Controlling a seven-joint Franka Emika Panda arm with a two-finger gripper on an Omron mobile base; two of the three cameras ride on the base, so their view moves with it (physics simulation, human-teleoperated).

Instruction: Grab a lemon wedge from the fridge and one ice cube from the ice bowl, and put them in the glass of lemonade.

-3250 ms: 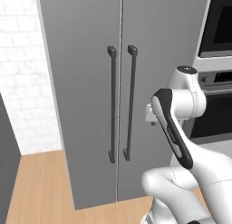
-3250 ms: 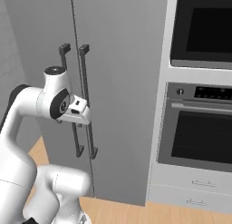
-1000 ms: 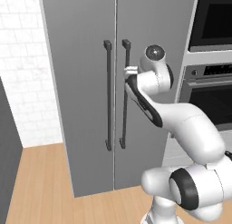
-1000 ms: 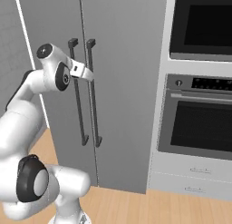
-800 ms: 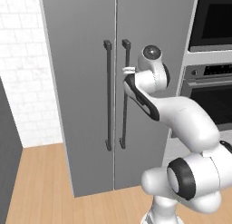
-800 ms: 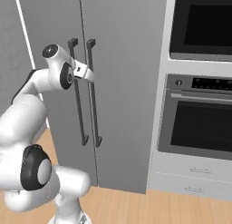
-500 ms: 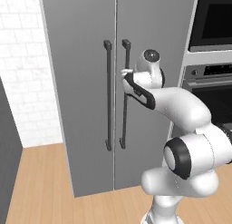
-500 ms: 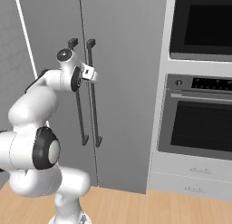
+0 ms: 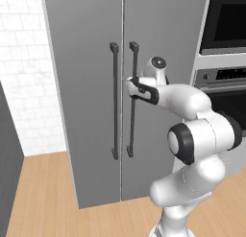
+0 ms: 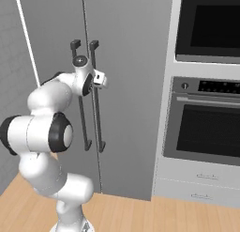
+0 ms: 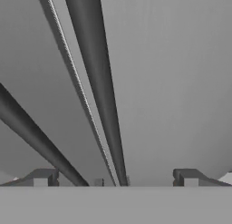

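Surroundings: the fridge (image 9: 96,63) stands before me, both grey doors closed, a white brick wall (image 9: 24,87) to its left and wooden floor (image 9: 43,202) below. To its right rises the black oven column (image 10: 206,118), with two white drawers (image 10: 201,184) under it.
In the way: the closed doors are all that face me; what lies behind them I cannot tell. Two dark bar handles run down beside the centre seam, the left handle (image 9: 115,101) and the right handle (image 9: 132,101) close together.
My gripper (image 11: 115,177): it sits right at the right handle, in its upper part. In the hand view that bar (image 11: 102,91) runs up from between my fingertips (image 11: 186,177), and the left door's bar (image 11: 31,132) crosses the lower left corner.
Fingers: spread wide, one tip on either side of the bar, with a clear gap to each. I am holding nothing, and I cannot tell whether either tip touches the handle.
Change: a few seconds ago my hand hung lower and off to the right of the handles, away from the door. Since then my arm has swung up and in, closing on the right handle over the last second. The base views have also shifted a little, so the fridge sits differently in them.
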